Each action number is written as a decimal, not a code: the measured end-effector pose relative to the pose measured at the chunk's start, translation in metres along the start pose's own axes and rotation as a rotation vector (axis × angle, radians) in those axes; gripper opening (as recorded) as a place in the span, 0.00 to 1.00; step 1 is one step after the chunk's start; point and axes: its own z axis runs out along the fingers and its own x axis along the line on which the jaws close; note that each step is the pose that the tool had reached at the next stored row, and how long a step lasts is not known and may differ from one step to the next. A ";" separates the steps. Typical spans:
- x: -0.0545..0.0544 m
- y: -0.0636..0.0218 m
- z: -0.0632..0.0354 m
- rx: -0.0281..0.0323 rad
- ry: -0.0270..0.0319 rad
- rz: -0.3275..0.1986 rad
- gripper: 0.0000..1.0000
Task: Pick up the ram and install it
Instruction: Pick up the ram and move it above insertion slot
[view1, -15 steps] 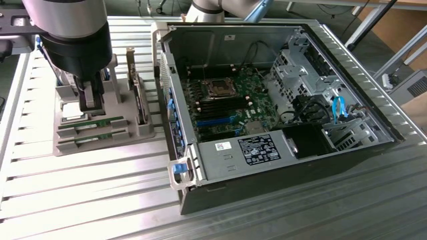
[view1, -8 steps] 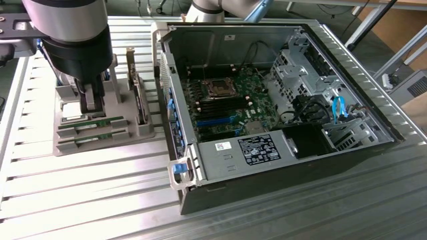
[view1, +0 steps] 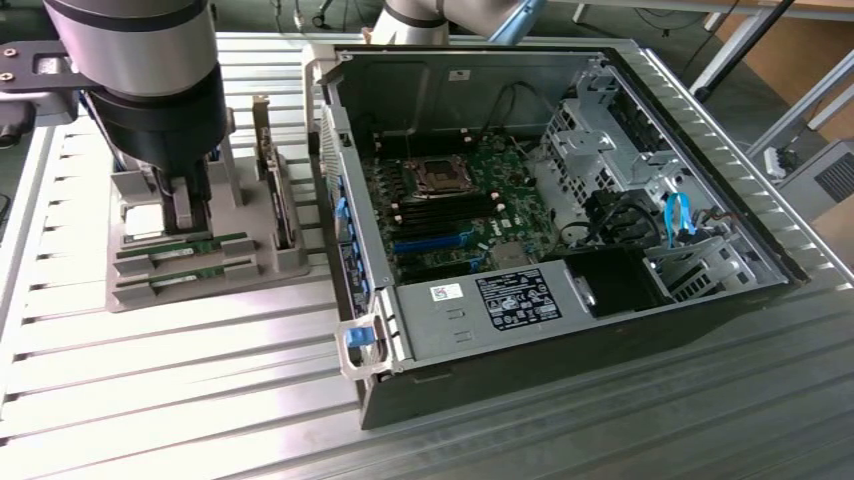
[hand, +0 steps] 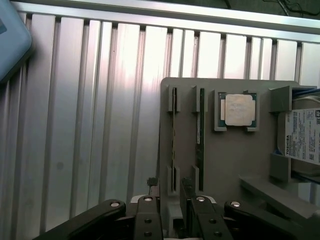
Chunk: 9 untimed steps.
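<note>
We see the pincer (hand: 169, 187) low over the grey holder (hand: 235, 160), and its jaws are apart, gripping nothing. The ram (hand: 173, 135) stands on its long edge in a slot of this holder. It is in the slot next to the holder's outer edge, the one farthest from the hard drive (hand: 302, 135). In the wrist view the ram runs straight away from the pincer, and its near end lies between the two fingertips (hand: 151, 182), with a small gap on each side. We cannot tell whether a fingertip touches the ram.

A second green stick (hand: 201, 125) stands in the neighbouring slot, parallel to the ram and outside the jaws. Beside it, toward the middle of the holder, the square processor chip (hand: 238, 110) lies flat in its own recess. The hard drive sits at the holder's far edge from the ram.

In the exterior view the holder rests on the ribbed metal table (view1: 200, 380), near the table's edge at the exterior view's left. The open computer case (view1: 747, 200) lies just beside the holder, toward the exterior view's right, with its motherboard (view1: 441, 200) facing up.
</note>
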 end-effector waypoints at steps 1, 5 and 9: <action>0.000 0.0008 0.0005 -0.0001 0.0001 0.000 0.29; 0.000 0.0039 0.0025 -0.0001 0.0002 0.000 0.29; 0.001 0.0073 0.0049 -0.0002 0.0002 0.000 0.29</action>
